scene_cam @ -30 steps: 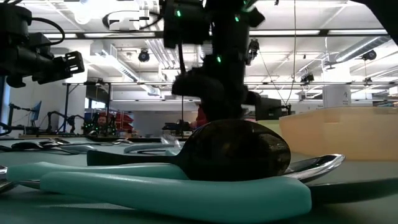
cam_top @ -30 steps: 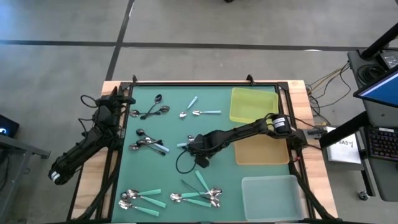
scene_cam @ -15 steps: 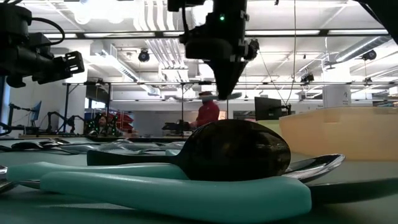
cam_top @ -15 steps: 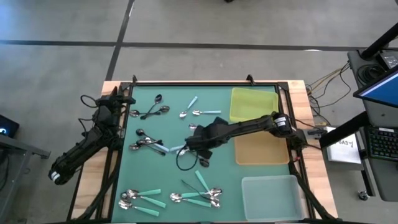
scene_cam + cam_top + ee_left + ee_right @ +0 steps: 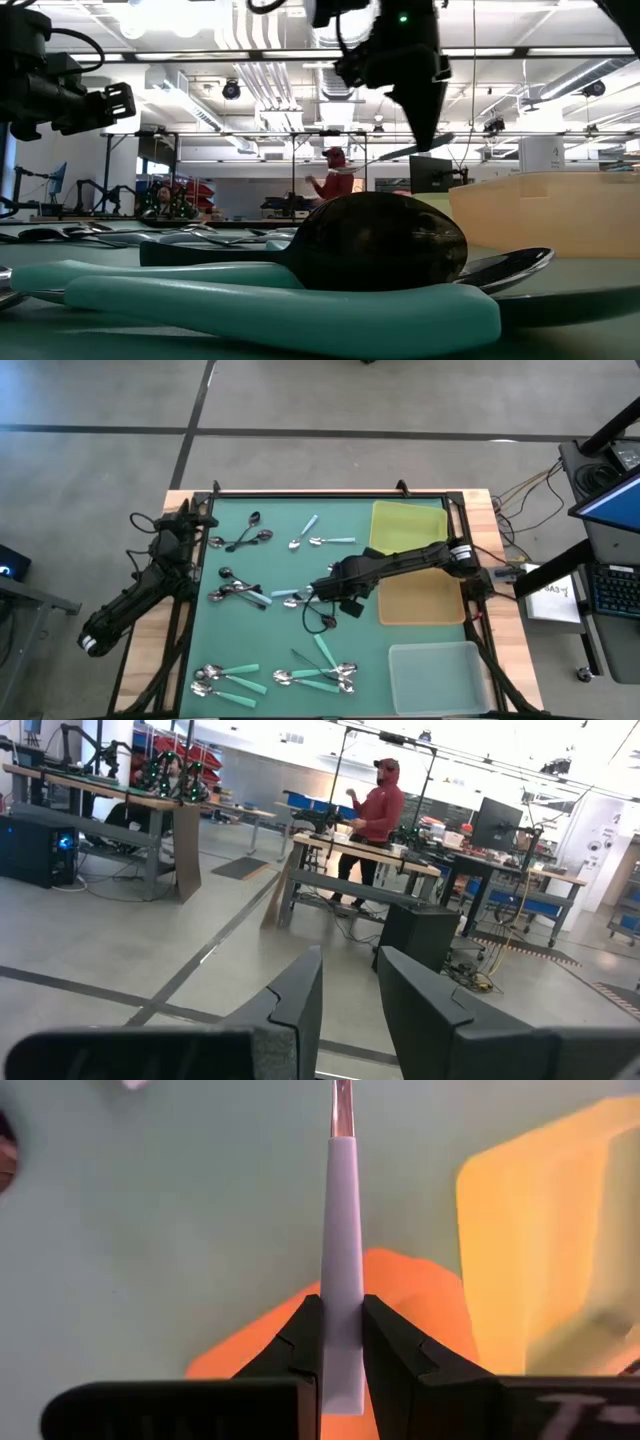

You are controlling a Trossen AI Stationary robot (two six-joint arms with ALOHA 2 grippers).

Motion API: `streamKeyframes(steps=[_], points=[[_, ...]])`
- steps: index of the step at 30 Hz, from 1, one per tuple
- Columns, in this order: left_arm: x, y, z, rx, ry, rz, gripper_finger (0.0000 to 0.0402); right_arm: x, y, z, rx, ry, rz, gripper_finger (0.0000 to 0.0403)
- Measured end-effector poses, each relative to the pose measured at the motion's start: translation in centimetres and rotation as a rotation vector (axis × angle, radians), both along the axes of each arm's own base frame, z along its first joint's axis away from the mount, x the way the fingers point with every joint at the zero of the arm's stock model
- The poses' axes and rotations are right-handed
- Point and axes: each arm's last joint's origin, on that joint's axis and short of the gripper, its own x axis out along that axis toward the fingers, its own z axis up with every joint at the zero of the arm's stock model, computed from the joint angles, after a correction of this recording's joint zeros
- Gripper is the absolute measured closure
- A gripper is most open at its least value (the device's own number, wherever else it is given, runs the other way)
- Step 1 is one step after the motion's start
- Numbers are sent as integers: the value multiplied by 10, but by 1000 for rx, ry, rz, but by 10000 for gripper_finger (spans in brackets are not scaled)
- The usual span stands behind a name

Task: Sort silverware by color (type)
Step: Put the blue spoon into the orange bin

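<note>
The right claw (image 5: 322,592) hung over the middle of the green counter (image 5: 280,630), its arm stretched in from the right side past the yellow tray (image 5: 408,528) and the orange tray (image 5: 420,600). Its two dark fingers (image 5: 300,1342) were pinched on the handle of a light blue spoon (image 5: 342,1260), the handle running straight out between them. In the high view that spoon (image 5: 292,593) was mostly hidden by the claw, with only its bowl peeking out at the claw's far side. In the low view the right claw (image 5: 425,110) was raised above the counter with the held spoon slanting out beneath it.

The left claw (image 5: 196,523) waited at the counter's left edge near the far corner, lifted and pointed out into the room; its fingers (image 5: 300,1010) stood a narrow gap apart with nothing between them. A person in a red hooded top (image 5: 380,805) stood among workbenches in the room beyond.

The other silverware lay in groups: dark-handled spoons (image 5: 243,536) at the far left, two light blue spoons (image 5: 318,538) at the far middle, teal-handled spoons (image 5: 228,678) at the near left, and more teal-handled spoons (image 5: 322,670) at the near middle. A clear tray (image 5: 438,678) sat at the near right corner.
</note>
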Motion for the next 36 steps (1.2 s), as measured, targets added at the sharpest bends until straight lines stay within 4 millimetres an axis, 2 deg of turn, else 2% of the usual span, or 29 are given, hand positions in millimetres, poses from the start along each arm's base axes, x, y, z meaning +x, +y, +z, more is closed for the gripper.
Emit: streamKeyframes(steps=[5, 11, 17, 21, 26, 36], points=[[0, 0, 0, 1, 0, 1, 318, -32, -4, 15, -15, -19, -87, 369], [0, 0, 0, 1, -1, 1, 318, -80, -8, 26, -48, -77, -276, 361], [0, 0, 0, 1, 0, 0, 318, -126, -5, 16, -81, -84, -415, 360], [0, 0, 0, 1, 0, 1, 318, -149, -1, 5, -88, -82, -496, 360], [0, 0, 0, 1, 0, 1, 318, -164, 3, -10, -74, -148, -551, 360], [0, 0, 0, 1, 0, 1, 318, -175, 1, -36, -18, -225, -577, 358]])
